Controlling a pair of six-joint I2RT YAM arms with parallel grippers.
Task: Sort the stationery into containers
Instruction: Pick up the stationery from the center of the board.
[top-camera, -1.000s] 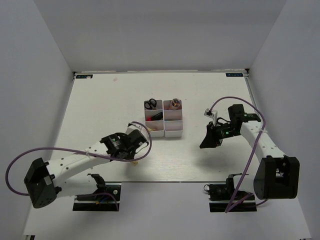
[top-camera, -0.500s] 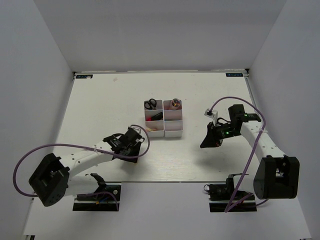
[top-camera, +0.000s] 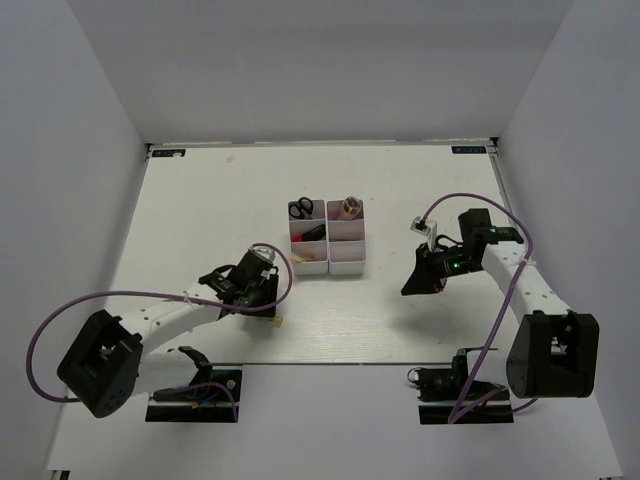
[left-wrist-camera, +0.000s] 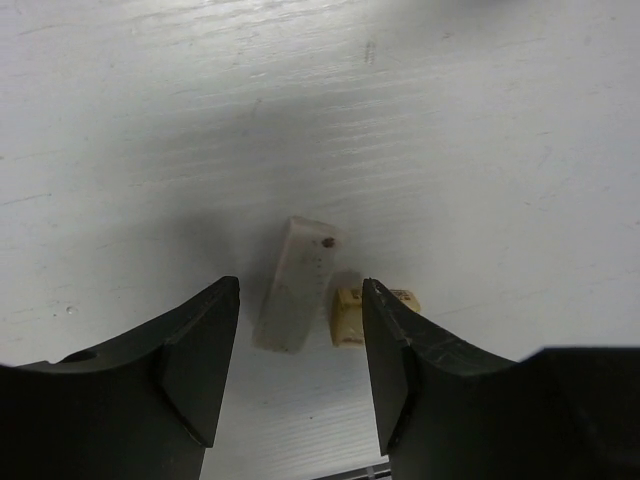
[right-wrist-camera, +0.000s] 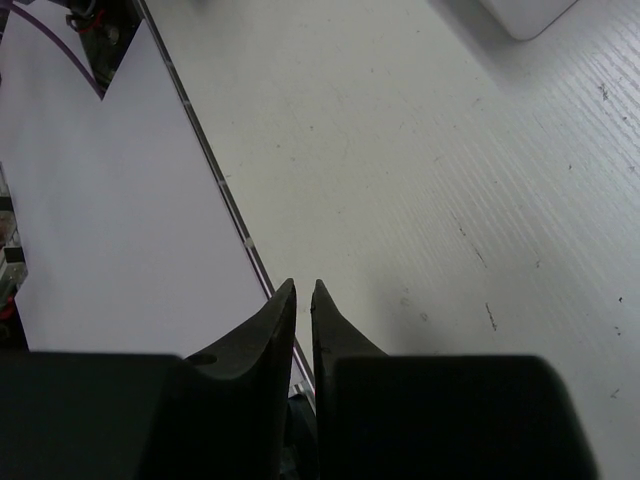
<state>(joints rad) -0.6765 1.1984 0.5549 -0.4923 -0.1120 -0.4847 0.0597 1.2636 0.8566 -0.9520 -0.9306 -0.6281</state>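
On the table lie a small tan piece (left-wrist-camera: 350, 315) and a whitish eraser-like block (left-wrist-camera: 295, 285), side by side. My left gripper (left-wrist-camera: 300, 292) hovers open over them, holding nothing. From above, the tan piece (top-camera: 276, 321) lies just beyond the left gripper (top-camera: 267, 302). The white containers (top-camera: 345, 266) stand mid-table. Black-handled scissors (top-camera: 300, 209) stick out of the far left bin, and other stationery sits in the neighbouring bins. My right gripper (top-camera: 412, 287) is to the right of the bins. Its jaws (right-wrist-camera: 304, 290) are shut with nothing between them.
A purple cable loops from each arm. The table's near edge strip (right-wrist-camera: 235, 225) runs just under the right gripper, and a corner of a white bin (right-wrist-camera: 530, 15) shows at the upper right of that view. Grey walls enclose the table on three sides.
The left arm has lowered toward the table and its jaws have opened wider; the tan piece now shows on the table. The right gripper has shut, and its arm has barely moved.
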